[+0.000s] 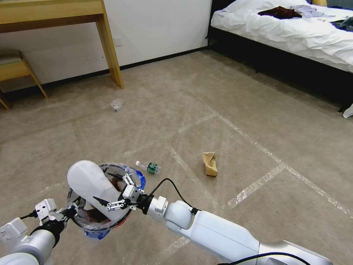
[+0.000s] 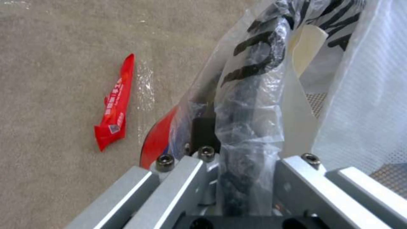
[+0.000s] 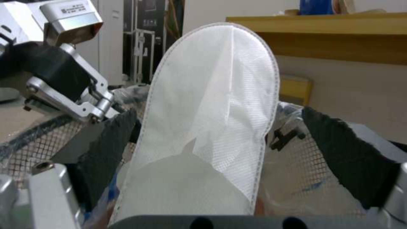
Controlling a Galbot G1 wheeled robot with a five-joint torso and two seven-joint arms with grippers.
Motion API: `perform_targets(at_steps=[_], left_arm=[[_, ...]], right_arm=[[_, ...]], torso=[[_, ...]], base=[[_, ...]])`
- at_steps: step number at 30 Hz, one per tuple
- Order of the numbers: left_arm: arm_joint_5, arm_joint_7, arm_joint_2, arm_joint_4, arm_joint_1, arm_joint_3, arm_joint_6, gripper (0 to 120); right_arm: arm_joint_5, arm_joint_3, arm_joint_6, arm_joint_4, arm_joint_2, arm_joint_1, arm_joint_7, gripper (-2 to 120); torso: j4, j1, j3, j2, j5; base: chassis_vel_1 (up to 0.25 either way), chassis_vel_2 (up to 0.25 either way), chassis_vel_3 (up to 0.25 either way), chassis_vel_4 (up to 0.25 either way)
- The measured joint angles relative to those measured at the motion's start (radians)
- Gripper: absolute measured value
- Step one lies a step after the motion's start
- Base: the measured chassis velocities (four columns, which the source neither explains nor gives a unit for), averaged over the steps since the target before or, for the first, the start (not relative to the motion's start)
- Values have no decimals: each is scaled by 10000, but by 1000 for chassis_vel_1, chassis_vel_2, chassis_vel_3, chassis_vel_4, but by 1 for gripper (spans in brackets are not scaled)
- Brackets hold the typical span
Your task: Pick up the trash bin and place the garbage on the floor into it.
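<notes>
Slipper sole going into the trash bin

The right hand (image 1: pixel 117 194), fingers spread apart, hovers over the trash bin (image 1: pixel 93 225) with a white slipper sole (image 1: pixel 90 186) standing in it; the left hand (image 1: pixel 69 212) grips the bin's rim. Best to keep the bin level until the sole drops fully. Beyond the bin lie a bottle (image 1: pixel 148 167) and cardboard scrap (image 1: pixel 210 163).

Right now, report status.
Left end effector shut on trash bin rim. Right end effector open, white slipper standing in bin. Bottle, cardboard on floor.
</notes>
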Motion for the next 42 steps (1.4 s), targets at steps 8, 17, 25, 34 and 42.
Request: perform_targets(at_steps=[8,17,25,34,42], left_arm=[[25,0,27,56,-47,17,-3,1],[24,-1,47,96,-45,6,-4,1],[34,-1,60,176,-31,-21,-3,1],[57,-1,62,200,-5,-37,-4,1],[143,58,124,276,78,-242,-34,1]], right_arm=[[20,70,-7,75,-68,-40,10,99],[245,346,-109,554,-151,-52,163,97],[703,756,-299,1411,-248,0,213,98],[1313,1278,-359,2122,-228,82,211,98],[2448,3198,-804,3047,-385,-101,842,99]], torso=[[0,0,0,0,0],[0,0,0,1,0],[0,1,0,0,0],[0,0,0,1,0],[0,0,0,0,0]], base=[[0,0,0,0],[0,0,0,0],[0,0,0,0],[0,0,0,0],[0,0,0,0]])
